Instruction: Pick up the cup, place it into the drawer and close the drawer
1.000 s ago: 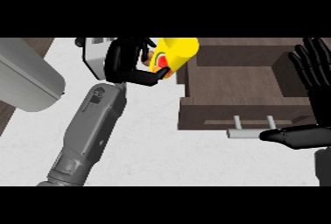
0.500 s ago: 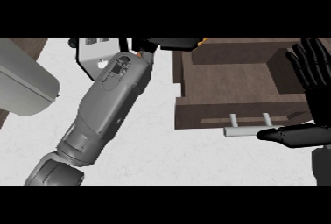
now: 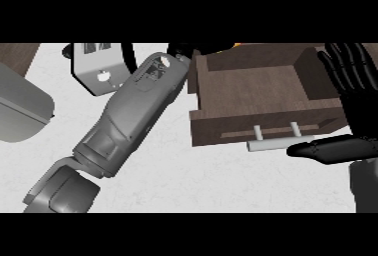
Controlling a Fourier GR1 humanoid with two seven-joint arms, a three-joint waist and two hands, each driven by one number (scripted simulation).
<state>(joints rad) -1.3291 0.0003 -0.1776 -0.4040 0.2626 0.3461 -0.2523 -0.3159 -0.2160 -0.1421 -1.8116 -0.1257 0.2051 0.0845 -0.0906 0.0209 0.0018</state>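
cup [image 3: 235, 45] barely shows: just an orange-yellow sliver at the view's top edge, by the far rim of the drawer [image 3: 258, 125]. my left hand [image 3: 183, 50] is right beside it, mostly cut off by that same edge, so i cannot tell whether it is closed on the cup or not (likely, but that's a guess). left forearm [image 3: 133, 115] runs up from the lower left across the counter [image 3: 184, 180], passing between the toaster [image 3: 96, 70] and the drawer's left wall. grey rounded thing [image 3: 18, 112] sits at the far left, out of the way.

drawer is pulled open, inside is bare wood, no cup in it. handle [image 3: 279, 144] faces me. my right hand [image 3: 354, 90] is resting at the right edge, spread flat with fingers up, holding nothing, thumb just beside the handle's right end.

step, as i judge it: the carry toward the drawer, placing not yet done, closing not yet begun. roughly mid-task.

next move calls for bringing the cup back into view and over the open inside, clearing the far rim and the left wall (wrist looks close to that corner), lowering it upright onto the drawer floor, then letting go and lifting out. after that the drawer front needs a push in; the right hand is the nearer one for it.
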